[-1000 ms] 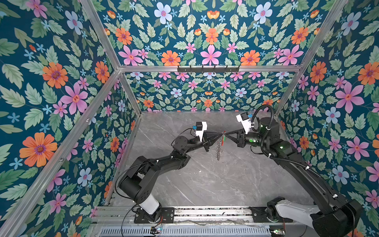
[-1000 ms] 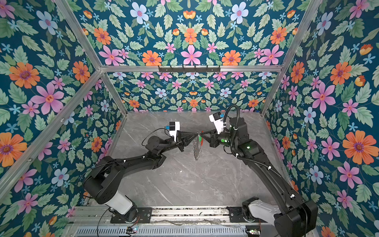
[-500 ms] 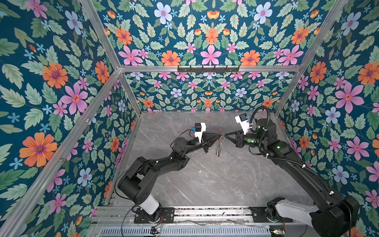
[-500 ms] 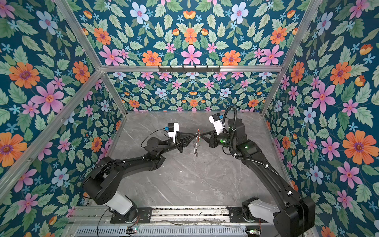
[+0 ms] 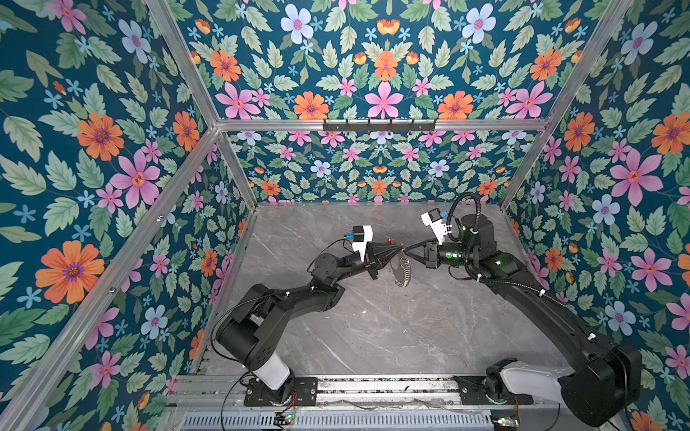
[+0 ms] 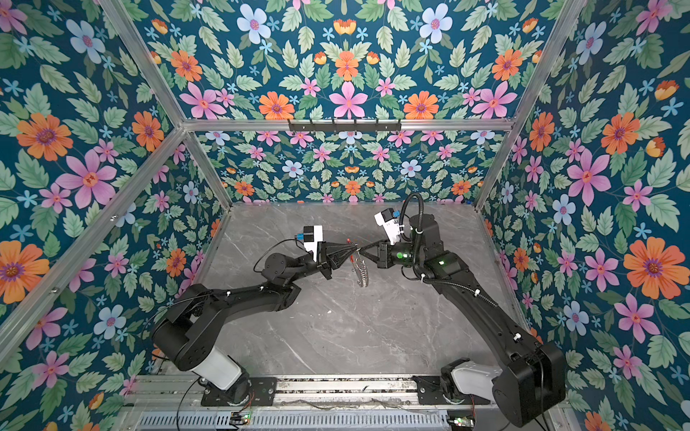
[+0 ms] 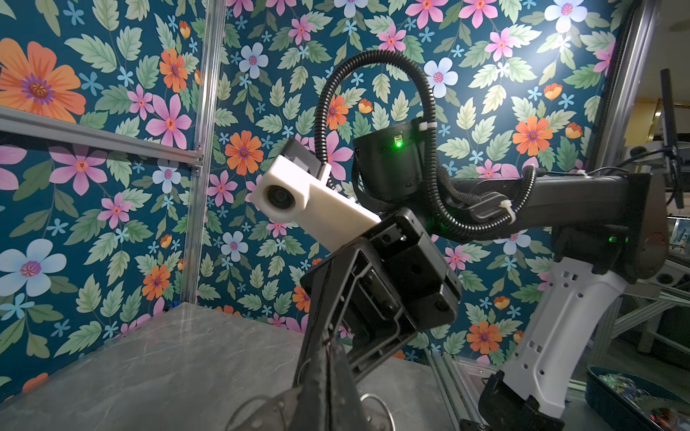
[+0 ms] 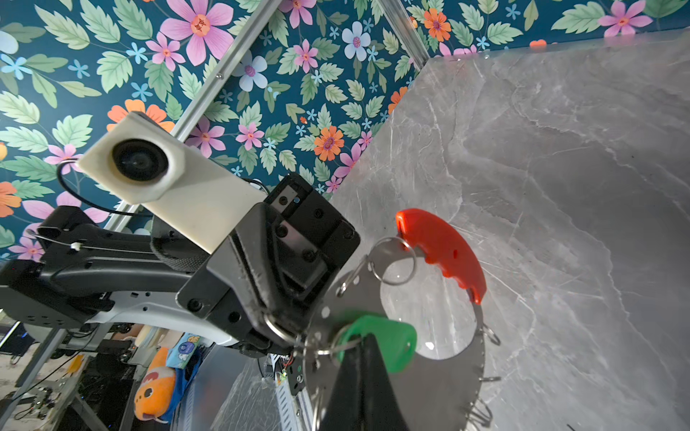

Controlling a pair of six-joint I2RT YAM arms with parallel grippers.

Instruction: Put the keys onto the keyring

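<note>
The keyring (image 5: 402,269) (image 6: 362,271), a grey metal disc with a red arc (image 8: 444,253) and small silver loops (image 8: 395,261), hangs above the table between both arms. My left gripper (image 5: 398,247) (image 6: 354,249) (image 7: 328,377) is shut on the keyring's rim (image 7: 276,406), seen from the right wrist as black fingers (image 8: 276,321) clamping the edge. My right gripper (image 5: 408,249) (image 6: 363,250) (image 8: 363,358) is shut on the green-headed key (image 8: 388,341), pressed against the disc beside a silver loop (image 8: 325,349). The key's shaft is hidden. Whether the loop passes through the key I cannot tell.
Grey marble table (image 5: 373,328) lies below, enclosed by floral walls. A black hook rack (image 5: 379,125) sits on the back rail. An aluminium rail (image 5: 373,384) carries both arm bases at the front. A dark bin of small parts (image 7: 634,392) stands outside the cell.
The right arm has shifted slightly left toward the left gripper. The hanging keyring has turned and swung a little. Both grippers stay shut.
</note>
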